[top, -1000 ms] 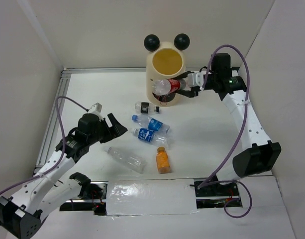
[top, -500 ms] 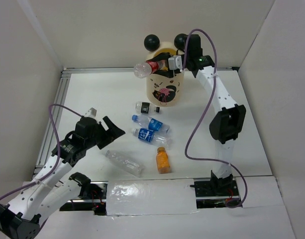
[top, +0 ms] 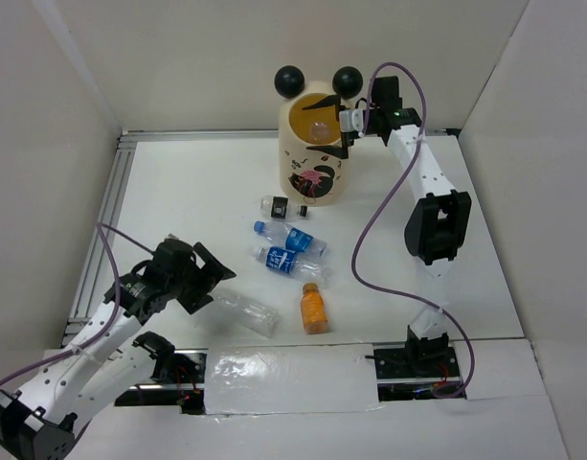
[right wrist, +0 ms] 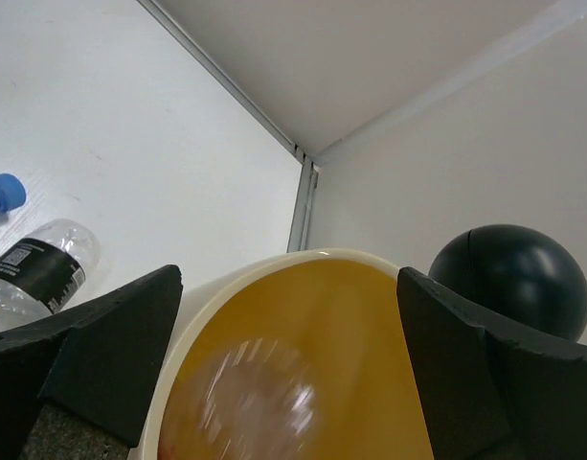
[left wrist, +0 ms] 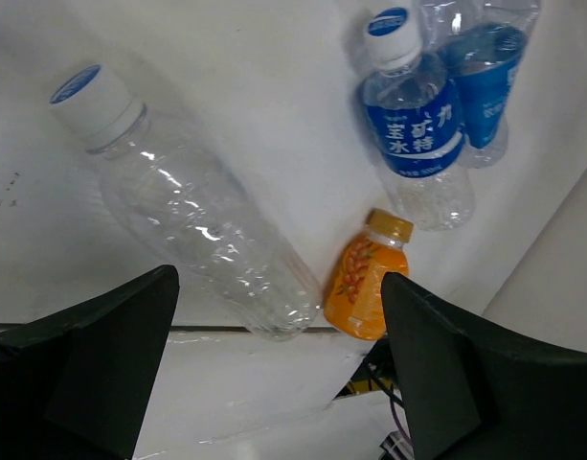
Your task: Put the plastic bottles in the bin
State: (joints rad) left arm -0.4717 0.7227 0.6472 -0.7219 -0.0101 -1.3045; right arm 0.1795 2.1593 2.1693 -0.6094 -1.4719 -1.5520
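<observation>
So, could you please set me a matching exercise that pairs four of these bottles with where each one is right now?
Bottles:
1 plain clear bottle
2 orange-filled bottle
3 black-label bottle
4 blurred bottle

Places:
A inside the bin
B closest to the left hand
C lying by the bin's foot
D just nearer than the two blue-label bottles

Pairs: 1-B; 2-D; 3-C; 4-A

Cream bin (top: 295, 153), yellow inside, pink-black print; orange bottle (top: 313, 309); blue-label bottle (top: 285, 261).
</observation>
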